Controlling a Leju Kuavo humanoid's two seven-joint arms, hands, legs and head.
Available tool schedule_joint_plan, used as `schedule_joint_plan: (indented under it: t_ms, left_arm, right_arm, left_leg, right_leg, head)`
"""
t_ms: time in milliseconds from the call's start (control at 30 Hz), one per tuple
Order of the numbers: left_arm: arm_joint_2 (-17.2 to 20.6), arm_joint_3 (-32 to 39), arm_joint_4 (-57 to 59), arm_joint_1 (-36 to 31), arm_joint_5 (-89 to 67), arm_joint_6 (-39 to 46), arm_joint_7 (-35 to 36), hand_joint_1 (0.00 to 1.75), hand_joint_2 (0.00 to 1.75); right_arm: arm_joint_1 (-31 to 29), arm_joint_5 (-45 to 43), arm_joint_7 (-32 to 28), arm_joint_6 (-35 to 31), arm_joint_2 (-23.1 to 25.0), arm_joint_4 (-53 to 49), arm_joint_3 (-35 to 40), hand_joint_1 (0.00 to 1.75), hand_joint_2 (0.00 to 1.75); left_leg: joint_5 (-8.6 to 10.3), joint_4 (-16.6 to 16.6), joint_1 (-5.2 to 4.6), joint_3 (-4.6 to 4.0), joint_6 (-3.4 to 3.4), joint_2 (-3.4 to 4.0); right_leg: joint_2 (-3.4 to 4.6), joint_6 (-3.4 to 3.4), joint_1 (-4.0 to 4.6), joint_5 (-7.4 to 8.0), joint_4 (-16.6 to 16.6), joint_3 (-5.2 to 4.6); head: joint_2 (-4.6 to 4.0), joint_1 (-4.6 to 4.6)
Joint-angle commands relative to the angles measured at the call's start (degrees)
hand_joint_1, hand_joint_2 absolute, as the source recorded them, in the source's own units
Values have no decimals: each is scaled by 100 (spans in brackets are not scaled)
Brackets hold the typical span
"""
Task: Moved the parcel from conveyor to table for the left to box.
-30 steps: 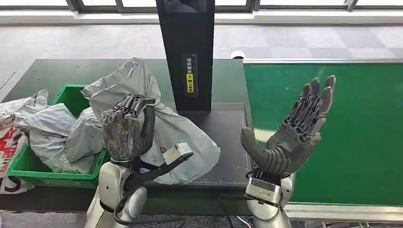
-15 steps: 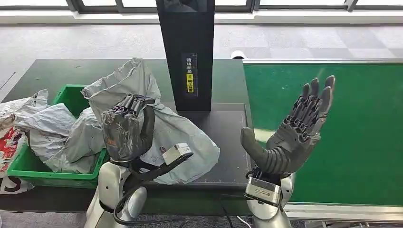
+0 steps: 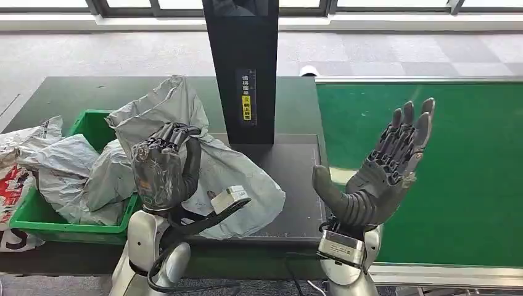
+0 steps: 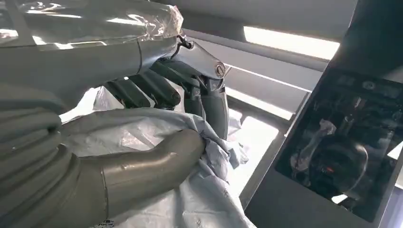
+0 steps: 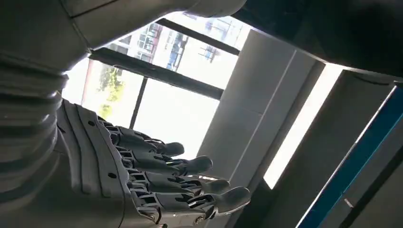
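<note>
While the grey parcel (image 3: 203, 163) is draped over the dark table (image 3: 80, 92), a fold of its plastic is gripped by the left hand (image 3: 163, 172), whose thumb and darker fingers (image 4: 157, 88) are seen in the left wrist view to be curled into the crumpled film. The parcel (image 4: 190, 190) is spread from that hand toward the foot of the black scanner post (image 3: 242, 68), and part of it is laid on the black mat (image 3: 293, 185) at the post's base. Its far flap is raised beside the green bin (image 3: 86, 126), in which further grey bags (image 3: 68, 169) are piled, some of them spilling over the bin's left side. The right hand (image 3: 382, 172) is held up with the palm turned inward and the fingers (image 5: 190, 183) stretched and parted, nothing being held in it. It is raised at the near left edge of the green conveyor (image 3: 456, 160), just beside the mat. A yellow label (image 3: 246, 106) is fixed low on the post.
</note>
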Motion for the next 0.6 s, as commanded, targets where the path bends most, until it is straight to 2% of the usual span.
schedule_joint_plan:
  t_ms: [33,67,100,200,233,300,333,400,533,600]
  left_arm:
    - [972,5269,2754,-2452,2041,-22,-734,175,175]
    - [1423,7429,3885,-3195,1840,-22,-2894,175,175]
    - [1573,8933,4185,-3431,1629,-22,-3862,175,175]
    - [1080,9004,3694,-3345,1518,-22,-3862,175,175]
    - [969,9028,3599,-3332,1481,-22,-3862,175,175]
    - [755,9076,3386,-3320,1391,-22,-3862,175,175]
    - [691,9091,3327,-3331,1347,-22,-3850,175,175]
    - [680,9105,3320,-3350,1309,-22,-3818,175,175]
    - [785,9062,3443,-3325,1239,-22,-3731,175,175]
    - [812,9036,3475,-3333,1244,-22,-3749,175,175]
  right_arm:
    - [642,-345,2,9,114,525,890,0,175]
    - [724,-342,2,9,114,455,902,0,175]
    - [737,-342,2,9,114,457,913,0,175]
    - [645,-309,2,9,114,529,900,0,175]
    - [623,-327,2,9,114,550,887,0,175]
    - [584,-368,2,9,114,583,883,0,175]
    - [566,-352,2,9,114,596,895,0,175]
    - [569,-324,2,9,114,598,892,0,175]
    - [615,-243,2,9,114,648,902,0,175]
    - [641,-209,2,9,114,608,905,0,175]
  left_leg:
    - [-1,-18,1,27,-7,45]
    - [7,-34,2,36,-12,62]
    - [7,-29,3,-6,-16,50]
    - [19,-48,10,-4,-32,146]
    - [31,-25,28,-66,-44,117]
    - [24,-54,34,-47,-78,185]
    - [33,-36,32,-59,-77,147]
    - [39,-50,34,15,-82,127]
    - [48,-25,40,-22,-82,57]
    - [48,-28,40,-23,-81,54]
  right_leg:
    - [43,-11,2,9,-7,6]
    - [59,-19,3,19,-15,5]
    - [48,-22,3,15,-3,28]
    - [141,-39,12,41,-5,-16]
    - [109,-52,18,48,8,-46]
    - [169,-93,24,73,-1,-73]
    - [127,-95,24,62,12,-81]
    - [111,-99,35,52,1,-70]
    - [56,-97,52,45,15,-78]
    - [50,-96,59,49,11,-73]
  head:
    - [0,0]
    - [0,0]
    - [0,2]
    - [0,7]
    - [0,4]
    - [0,-31]
    - [0,-35]
    - [0,-39]
    - [0,-35]
    - [0,-35]
